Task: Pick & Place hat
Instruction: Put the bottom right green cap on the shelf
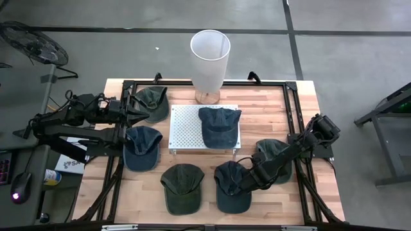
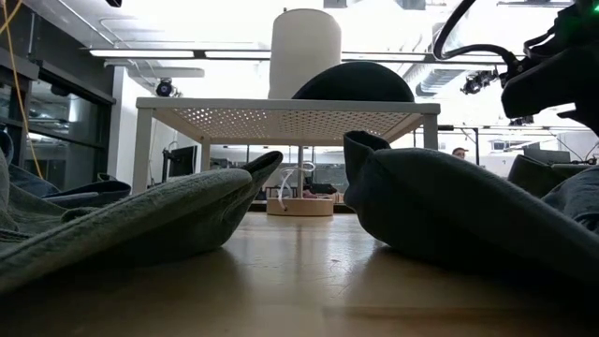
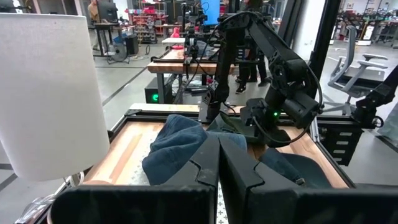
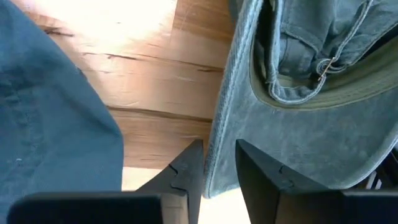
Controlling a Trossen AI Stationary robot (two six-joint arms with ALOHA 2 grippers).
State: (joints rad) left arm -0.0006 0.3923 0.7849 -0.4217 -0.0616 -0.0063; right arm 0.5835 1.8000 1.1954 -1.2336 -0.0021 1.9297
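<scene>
Several caps lie on the wooden table. A dark blue cap (image 1: 218, 125) sits crown up on the white perforated platform (image 1: 185, 131). My right gripper (image 1: 248, 179) (image 4: 219, 155) reaches in from the right, between a dark blue cap (image 1: 230, 187) and a grey-green cap (image 1: 273, 153), and is part open around the grey-green cap's brim (image 4: 292, 143). That cap's strap and buckle (image 4: 323, 65) face the wrist camera. My left gripper (image 1: 146, 115) (image 3: 217, 158) is shut and empty, hovering at the table's left by a green cap (image 1: 153, 102). My right gripper has the side edge of the grey-green cap's brim (image 4: 217, 124) between its two fingers, which stand a narrow gap apart. The fingers slant down from the table's right side. Whether the cap is lifted clear of the table, I cannot tell.
A tall white cylinder (image 1: 210, 54) on a wooden base stands behind the platform at the far edge. A blue cap (image 1: 142, 146) and an olive cap (image 1: 182, 187) lie on the near left. A black frame (image 1: 292, 112) borders the table.
</scene>
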